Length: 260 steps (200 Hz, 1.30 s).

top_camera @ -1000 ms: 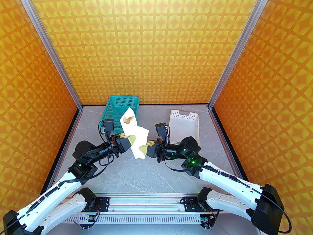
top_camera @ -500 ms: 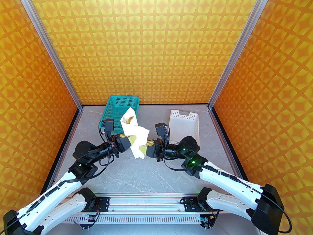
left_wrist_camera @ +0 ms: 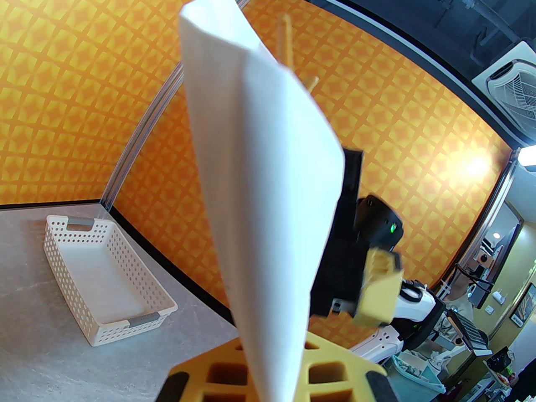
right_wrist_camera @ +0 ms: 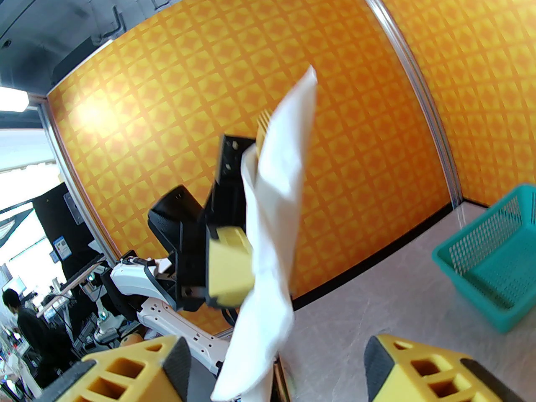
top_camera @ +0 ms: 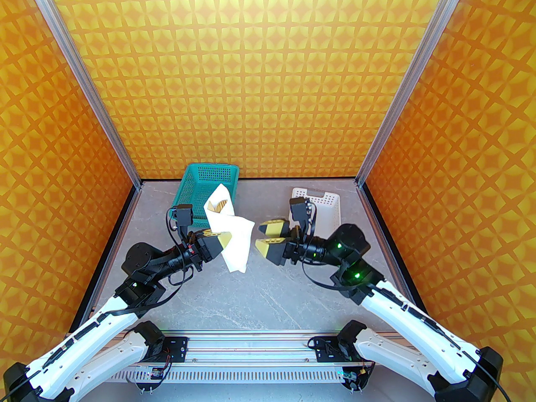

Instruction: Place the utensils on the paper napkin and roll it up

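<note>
Grey table (top_camera: pixel 234 300), teal basket (top_camera: pixel 209 174) behind upright paper napkin (top_camera: pixel 234 237), white basket (top_camera: pixel 328 201) rightward.

The near counter (top_camera: pixel 251 295) lies bare between the two arms, while farther back the teal basket (top_camera: pixel 213 166), the white basket (top_camera: pixel 324 199) and the paper napkin (top_camera: pixel 236 241) held aloft in the left gripper (top_camera: pixel 224 237) stand in the way, a narrow gap parting napkin from right gripper (top_camera: pixel 259 236).
</note>
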Motion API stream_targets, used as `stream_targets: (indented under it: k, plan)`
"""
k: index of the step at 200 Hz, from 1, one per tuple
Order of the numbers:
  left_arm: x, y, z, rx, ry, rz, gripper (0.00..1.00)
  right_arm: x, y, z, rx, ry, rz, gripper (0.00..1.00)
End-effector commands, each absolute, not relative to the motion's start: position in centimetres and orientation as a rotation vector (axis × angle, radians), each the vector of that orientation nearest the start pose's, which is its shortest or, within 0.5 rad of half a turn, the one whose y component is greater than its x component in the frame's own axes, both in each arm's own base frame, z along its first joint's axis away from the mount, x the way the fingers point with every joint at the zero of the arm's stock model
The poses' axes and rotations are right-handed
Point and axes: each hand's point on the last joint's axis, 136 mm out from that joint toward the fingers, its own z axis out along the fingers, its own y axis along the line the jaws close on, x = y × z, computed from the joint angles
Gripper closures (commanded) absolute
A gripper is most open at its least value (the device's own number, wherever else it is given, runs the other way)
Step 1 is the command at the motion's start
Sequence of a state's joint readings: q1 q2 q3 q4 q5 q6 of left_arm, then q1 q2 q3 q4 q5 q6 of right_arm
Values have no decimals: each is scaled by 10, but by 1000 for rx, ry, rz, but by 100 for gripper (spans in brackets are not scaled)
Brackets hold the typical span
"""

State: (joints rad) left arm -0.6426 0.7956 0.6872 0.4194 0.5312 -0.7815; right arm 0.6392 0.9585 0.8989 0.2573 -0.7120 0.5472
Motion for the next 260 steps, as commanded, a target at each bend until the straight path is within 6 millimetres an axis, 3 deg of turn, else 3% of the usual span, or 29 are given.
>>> stream_targets:
  k: [1, 23, 53, 131, 220, 260]
  plan:
    - [182, -246, 403, 426, 1406, -1510, 100, 187, 286, 427, -793, 1385, 1436, 27]
    - [183, -246, 404, 427, 1405, -1508, 100, 190, 292, 436, -806, 1349, 1469, 28]
    - [183, -246, 404, 428, 1408, -1505, 100, 194, 298, 440, -819, 1340, 1487, 40]
    - [182, -246, 402, 437, 1425, -1491, 100, 200, 296, 444, -821, 1387, 1409, 100]
    - [179, -244, 406, 443, 1405, -1487, 100, 230, 275, 439, -724, 1459, 1337, 100]
    - [180, -244, 404, 451, 1414, -1468, 100, 228, 263, 445, -700, 1471, 1277, 70]
